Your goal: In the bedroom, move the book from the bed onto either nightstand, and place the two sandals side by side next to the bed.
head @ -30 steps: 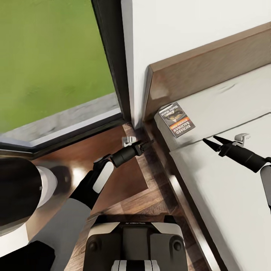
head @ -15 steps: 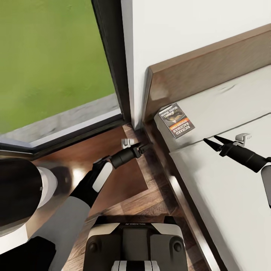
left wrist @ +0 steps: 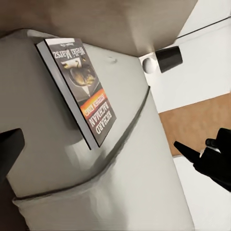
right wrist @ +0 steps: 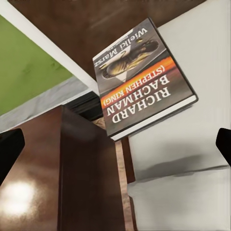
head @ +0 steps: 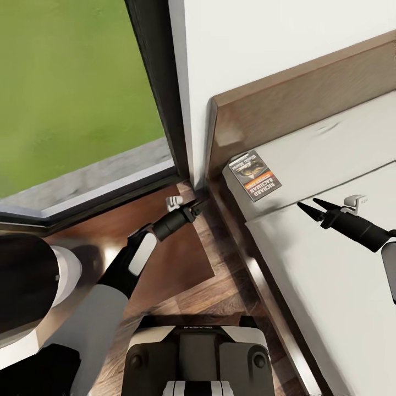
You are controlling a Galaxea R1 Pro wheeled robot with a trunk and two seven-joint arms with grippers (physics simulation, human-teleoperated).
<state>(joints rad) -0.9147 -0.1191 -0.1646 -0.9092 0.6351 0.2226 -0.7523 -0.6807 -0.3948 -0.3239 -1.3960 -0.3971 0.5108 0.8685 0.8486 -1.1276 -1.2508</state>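
The Richard Bachman paperback (head: 254, 175) lies flat on the bed (head: 330, 264) at the mattress corner nearest the headboard (head: 286, 104); right gripper (head: 309, 207), fingers spread, hovers near it; left gripper (head: 193, 208) over the nightstand (head: 176, 258), jaw state unclear

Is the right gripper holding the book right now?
No, the right gripper hangs open over the grey mattress, apart from the book, which lies flat near the headboard.
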